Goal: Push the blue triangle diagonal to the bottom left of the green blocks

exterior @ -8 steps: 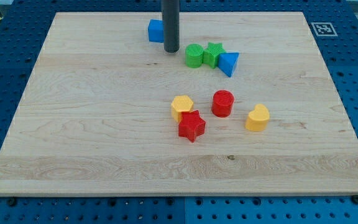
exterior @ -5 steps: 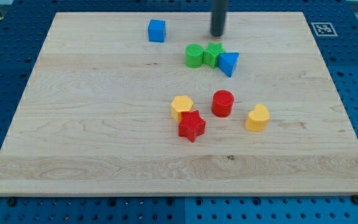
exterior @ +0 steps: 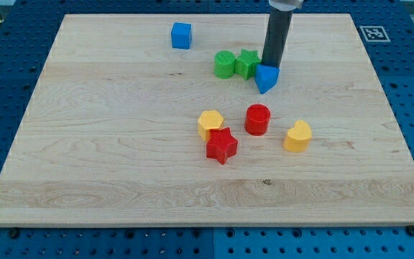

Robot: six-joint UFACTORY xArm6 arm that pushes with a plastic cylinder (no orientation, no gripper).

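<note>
With the green blocks (exterior: 236,64) just to the left of my tip (exterior: 270,65), we had the bare rod (grasping nothing) pressed against the blue triangle (exterior: 266,78) just below it, a light, rigid, easily pivoting block best pushed squarely on a flat face.

Our rod (exterior: 277,32) runs off the view's top edge. My tip (exterior: 270,66) hides the blue triangle's (exterior: 266,78) upper edge; they are in contact.
</note>
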